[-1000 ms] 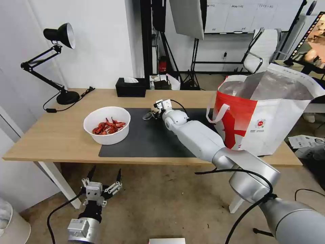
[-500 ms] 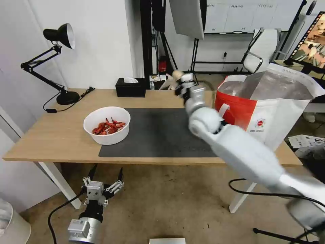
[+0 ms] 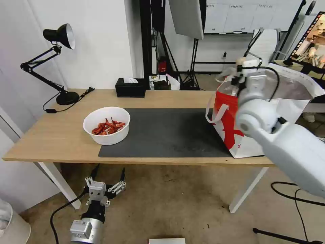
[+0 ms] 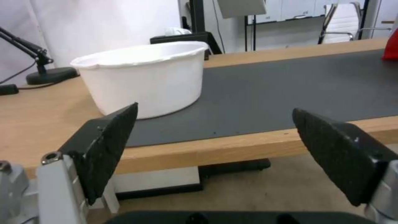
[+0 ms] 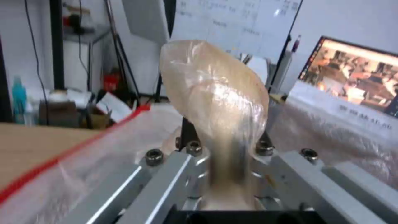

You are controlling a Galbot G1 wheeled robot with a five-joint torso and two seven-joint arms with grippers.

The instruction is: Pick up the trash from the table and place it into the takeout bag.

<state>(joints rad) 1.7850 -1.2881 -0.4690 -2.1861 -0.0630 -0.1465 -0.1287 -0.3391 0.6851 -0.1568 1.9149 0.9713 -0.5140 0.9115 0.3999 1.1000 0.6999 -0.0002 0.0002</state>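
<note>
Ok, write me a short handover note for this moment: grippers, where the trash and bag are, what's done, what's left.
Right gripper: shut on a beige lump, held above the open takeout bag at the table's right end; not released.
Left gripper: open, parked low in front of the table.
On the table: white bowl of red shells at the dark mat's left edge.
Left: drop the lump, then bag the bowl.

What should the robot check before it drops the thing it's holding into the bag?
1. Right end effector holds the beige lump: ok.
2. It is over the bag mouth: ok.
3. Bag upright and open: ok.
4. Room left inside the bag: cannot tell.
5. Left end effector open and low, in front of the table edge, out of the way: ok.
6. Bowl of shells on the table, not yet bagged: not ok.
</note>
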